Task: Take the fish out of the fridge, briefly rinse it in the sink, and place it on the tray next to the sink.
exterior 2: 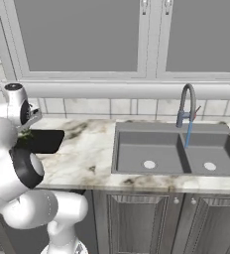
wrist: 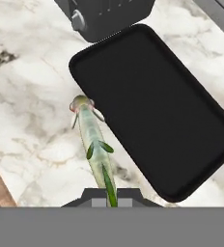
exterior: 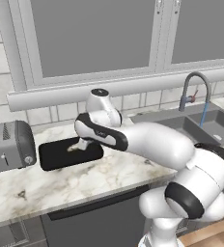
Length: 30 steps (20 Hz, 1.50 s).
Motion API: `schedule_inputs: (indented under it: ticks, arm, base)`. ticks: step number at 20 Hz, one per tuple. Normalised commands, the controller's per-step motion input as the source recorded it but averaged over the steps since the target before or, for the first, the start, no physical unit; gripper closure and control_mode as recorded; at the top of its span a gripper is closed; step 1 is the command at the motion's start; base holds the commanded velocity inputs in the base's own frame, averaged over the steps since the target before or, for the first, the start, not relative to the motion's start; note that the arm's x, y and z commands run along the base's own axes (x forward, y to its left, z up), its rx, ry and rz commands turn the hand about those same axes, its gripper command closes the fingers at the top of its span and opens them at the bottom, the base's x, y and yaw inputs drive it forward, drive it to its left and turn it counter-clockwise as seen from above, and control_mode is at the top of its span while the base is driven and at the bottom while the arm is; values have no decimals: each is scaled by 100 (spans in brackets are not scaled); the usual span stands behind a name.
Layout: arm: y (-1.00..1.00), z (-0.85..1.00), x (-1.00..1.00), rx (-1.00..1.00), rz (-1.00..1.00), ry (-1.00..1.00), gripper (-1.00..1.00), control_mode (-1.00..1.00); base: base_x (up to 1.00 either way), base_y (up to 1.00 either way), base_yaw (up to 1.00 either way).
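Fingers show to us merely as two dark stubs at the lower edge of the hand view, and between them runs the tail end of the fish, so we read them as clamped on it. From the base cameras we cannot make out the fingers themselves: in the left base view the arm's forearm and wrist cover them, leaving a pale sliver of the fish showing over the tray. In the right base view the arm's own bulk hides most of the tray, and we see just its right end.

We see the fish stretching away from the fingers, head farthest out, its slender silvery-green body hanging above the marble tabletop just beside the long edge of the tray in the hand view; whether it is over the rim we cannot tell. The toaster stands just left of the tray, cut off by the frame edge.

To the right, the sink lies well apart from the tray, with a blue stream falling from the faucet into the basin.
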Motion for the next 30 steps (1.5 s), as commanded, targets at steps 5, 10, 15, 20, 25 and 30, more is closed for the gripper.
schedule_inputs:
  ticks: [5, 10, 15, 20, 25, 30]
  arm:
    - [0, -36, 14, 0, 2, 2, 100, -100]
    - [1, -10, 28, 0, 0, 0, 100, -100]
    - [12, -21, 43, 0, 0, 0, 100, -100]
    - [5, -15, 36, 0, 0, 0, 100, -100]
    - [3, -17, 18, 0, 0, 0, 100, -100]
    - [1, -30, 8, 0, 0, 0, 100, -100]
  base:
    - [0, 0, 0]
    - [0, 0, 0]
    - [0, 0, 0]
    - [0, 0, 0]
    - [0, 0, 0]
    - [0, 0, 0]
